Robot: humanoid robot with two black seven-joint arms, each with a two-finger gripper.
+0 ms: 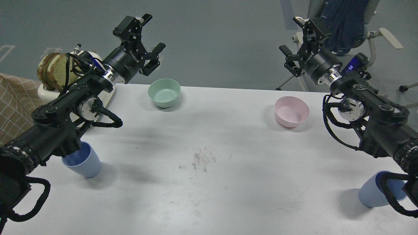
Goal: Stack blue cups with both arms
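Grippers, left [152,41] and right [292,35], both spread and empty, raised beyond the table's [212,130] far edge; our two cups stand upright near us, one left [83,163], one right [375,194], likely light, stiff, smooth plastic, best pinched across the rim.

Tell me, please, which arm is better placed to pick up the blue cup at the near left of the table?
Left. That blue cup stands right under the left arm, whose open left gripper hangs above that side; the right gripper is across the table.
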